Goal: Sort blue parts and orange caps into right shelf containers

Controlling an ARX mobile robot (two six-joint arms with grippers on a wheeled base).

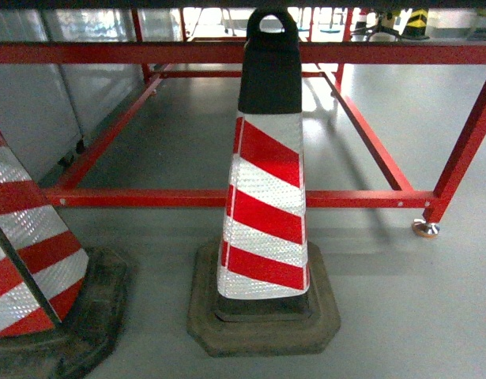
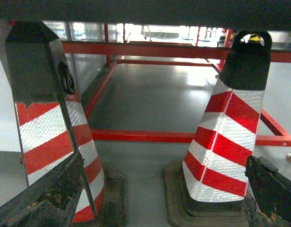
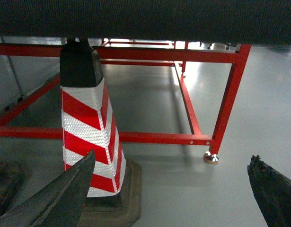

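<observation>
No blue parts, orange caps or right shelf containers show in any view. My left gripper [image 2: 162, 191] is open, with its worn black fingers [image 2: 46, 196] at the lower corners of the left wrist view and striped cones and floor between them. My right gripper [image 3: 171, 189] is also open and empty, its fingertips [image 3: 273, 189] wide apart above bare grey floor. Neither gripper shows in the head view.
A red-and-white striped traffic cone [image 1: 266, 189] on a dark rubber base stands straight ahead. A second cone [image 1: 29, 237] is at the left edge. Behind them runs a red steel table frame [image 1: 227, 197] with a levelling foot [image 1: 425, 229] at the right. The floor is smooth grey.
</observation>
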